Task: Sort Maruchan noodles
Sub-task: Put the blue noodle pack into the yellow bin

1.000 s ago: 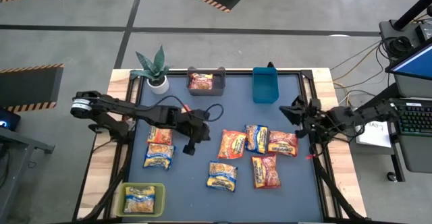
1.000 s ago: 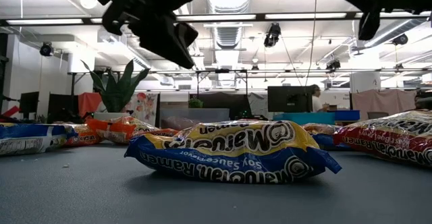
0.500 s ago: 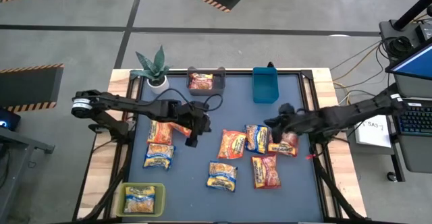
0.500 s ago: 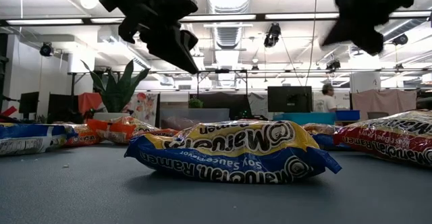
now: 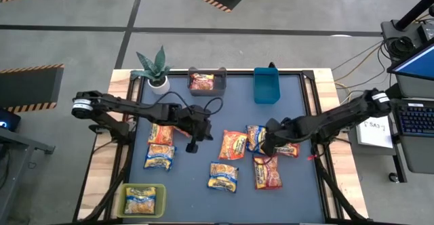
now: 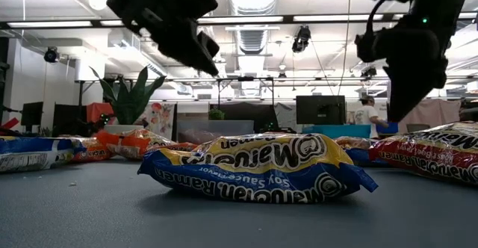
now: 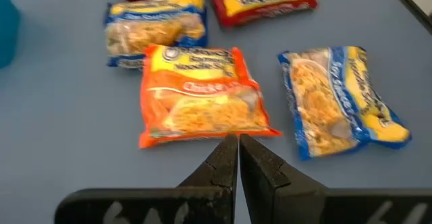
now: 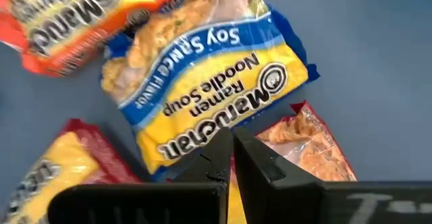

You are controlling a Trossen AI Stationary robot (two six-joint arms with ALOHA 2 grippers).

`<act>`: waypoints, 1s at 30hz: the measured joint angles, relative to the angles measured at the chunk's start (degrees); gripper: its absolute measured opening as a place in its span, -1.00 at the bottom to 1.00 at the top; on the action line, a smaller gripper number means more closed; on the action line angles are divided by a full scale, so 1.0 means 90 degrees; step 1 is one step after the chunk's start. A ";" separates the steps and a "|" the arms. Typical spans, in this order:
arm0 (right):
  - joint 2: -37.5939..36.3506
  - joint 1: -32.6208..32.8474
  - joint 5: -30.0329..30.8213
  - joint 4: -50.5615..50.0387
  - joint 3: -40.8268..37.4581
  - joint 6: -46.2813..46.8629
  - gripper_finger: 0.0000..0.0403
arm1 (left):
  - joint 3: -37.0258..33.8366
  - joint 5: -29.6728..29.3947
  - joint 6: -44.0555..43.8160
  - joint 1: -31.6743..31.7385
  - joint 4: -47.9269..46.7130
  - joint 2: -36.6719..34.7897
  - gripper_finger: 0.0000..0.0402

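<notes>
Right wrist view: clenched right claw (image 8: 231, 150) hovers over a soy-sauce ramen packet (image 8: 209, 99); light, crinkly, slippery, best pinched at its edge.

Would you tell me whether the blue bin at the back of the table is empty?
Empty, apparently: the high view shows only plain blue inside the blue bin, no packet.

Dark blue table top (image 5: 203, 110), scattered ramen packets (image 5: 233, 144), three bins (image 5: 267, 86), potted plant (image 5: 154, 68)
</notes>
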 joint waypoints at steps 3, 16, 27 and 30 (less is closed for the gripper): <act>0.0243 -0.0037 0.0001 0.0029 0.0000 -0.0013 -0.96 | -0.0268 0.0003 -0.0034 -0.0026 0.0263 0.0000 -1.00; 0.1172 -0.0536 0.0013 0.1621 0.0000 -0.0885 -0.96 | -0.0757 0.0002 -0.0551 -0.0026 0.1149 0.0000 -1.00; 0.1901 -0.1316 0.1170 0.5196 0.0179 -0.3159 -0.96 | -0.0757 -0.0066 -0.0741 -0.0024 0.1944 0.0000 -1.00; 0.1695 -0.1358 0.0938 0.4862 0.0361 -0.3638 -0.96 | -0.0757 -0.0455 -0.0957 -0.0026 0.2035 0.0035 -1.00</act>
